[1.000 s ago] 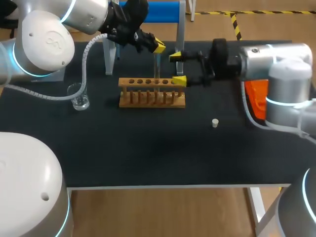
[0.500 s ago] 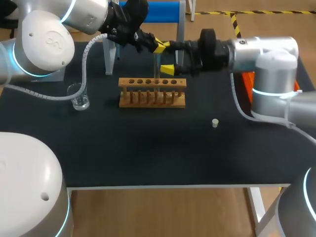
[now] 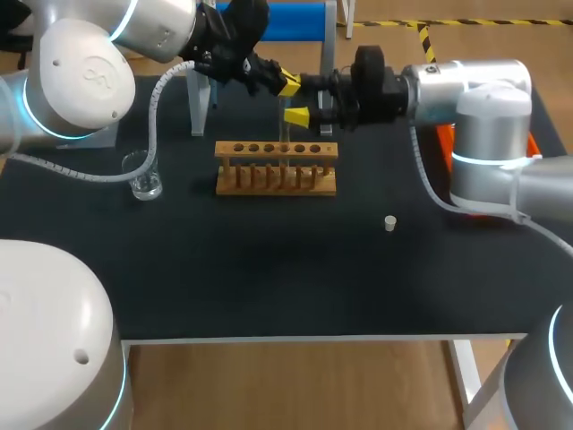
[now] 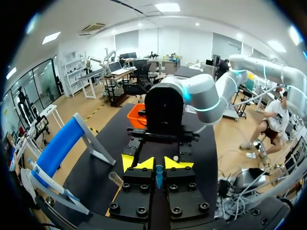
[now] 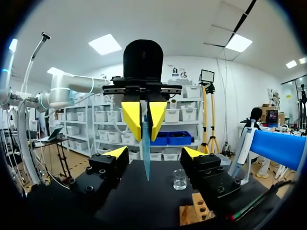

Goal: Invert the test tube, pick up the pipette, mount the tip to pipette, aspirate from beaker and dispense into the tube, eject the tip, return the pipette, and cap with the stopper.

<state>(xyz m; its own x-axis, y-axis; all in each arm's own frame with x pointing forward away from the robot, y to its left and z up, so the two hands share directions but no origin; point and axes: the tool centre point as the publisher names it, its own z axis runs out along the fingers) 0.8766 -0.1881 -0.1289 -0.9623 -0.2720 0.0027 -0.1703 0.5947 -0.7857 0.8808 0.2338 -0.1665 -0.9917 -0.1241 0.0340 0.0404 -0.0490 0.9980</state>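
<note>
1. My left gripper [image 5: 142, 120] clamps the pipette tip [image 5: 145, 148], which hangs just ahead of my right gripper [image 5: 153, 154], whose fingers are spread.
2. I would centre the tip between those fingers, then close gently.

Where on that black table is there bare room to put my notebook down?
The wide front strip of the black table, from the wooden tube rack to the near edge, is bare except a small white stopper. Crowded: above the rack, where left gripper and right gripper meet at the pipette tip.
</note>
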